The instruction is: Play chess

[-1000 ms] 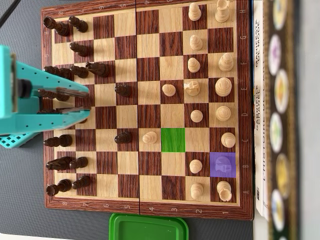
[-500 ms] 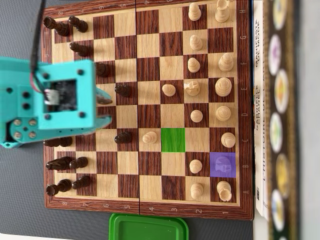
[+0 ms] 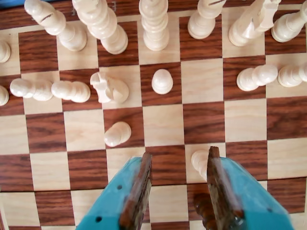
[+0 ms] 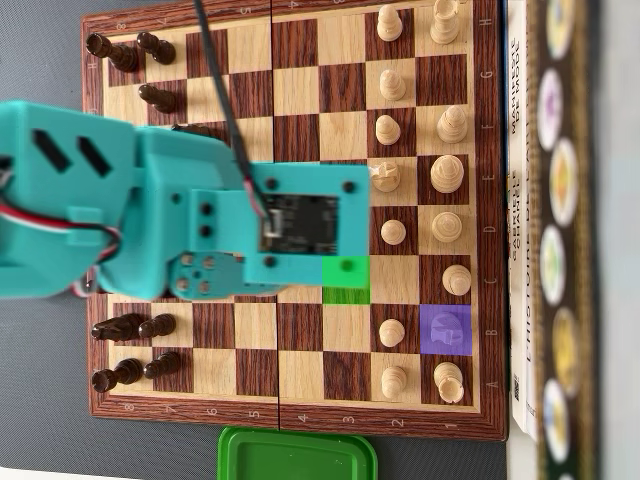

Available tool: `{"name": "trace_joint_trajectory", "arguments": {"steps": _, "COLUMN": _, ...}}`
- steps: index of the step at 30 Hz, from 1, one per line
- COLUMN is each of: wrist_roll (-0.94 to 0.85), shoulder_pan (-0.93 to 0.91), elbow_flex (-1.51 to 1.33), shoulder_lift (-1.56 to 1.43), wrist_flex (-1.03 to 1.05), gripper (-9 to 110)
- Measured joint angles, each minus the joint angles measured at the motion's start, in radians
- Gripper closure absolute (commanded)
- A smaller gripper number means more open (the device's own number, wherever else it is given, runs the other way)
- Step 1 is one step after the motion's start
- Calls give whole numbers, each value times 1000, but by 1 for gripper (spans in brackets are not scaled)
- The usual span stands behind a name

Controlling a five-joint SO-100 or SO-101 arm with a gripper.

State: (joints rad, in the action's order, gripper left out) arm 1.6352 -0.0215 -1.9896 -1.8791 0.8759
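In the wrist view my gripper [image 3: 180, 153] is open, its teal jaws with brown pads low over the wooden chessboard [image 3: 163, 125]. A white pawn [image 3: 198, 163] stands just inside the right finger [image 3: 216, 177], and a dark piece [image 3: 204, 211] shows below it. More white pawns [image 3: 117, 133] [image 3: 162, 81] and a white knight [image 3: 109, 88] stand ahead. The tall white back-row pieces [image 3: 154, 24] are at the top. In the overhead view the teal arm [image 4: 200, 220] hides the gripper. A green square [image 4: 346, 280] and a purple square [image 4: 445, 328] are marked on the board.
Dark pieces [image 4: 130, 325] stand on the board's left side in the overhead view and white pieces [image 4: 447, 175] on its right side. A green container [image 4: 297, 455] lies below the board and a book [image 4: 555, 240] along its right edge.
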Motion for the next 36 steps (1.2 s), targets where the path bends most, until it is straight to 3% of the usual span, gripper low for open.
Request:
{"name": "trace_joint_trajectory", "arguments": {"steps": 12, "wrist_roll": -137, "shoulder_pan": -98, "elbow_flex": 129, "shoulder_lift": 100, "wrist_flex": -57, "gripper": 84}}
{"name": "trace_joint_trajectory", "arguments": {"steps": 36, "wrist_roll": -144, "shoulder_pan": -137, "elbow_flex": 385, "shoulder_lift": 377, "wrist_flex": -67, "gripper": 84}}
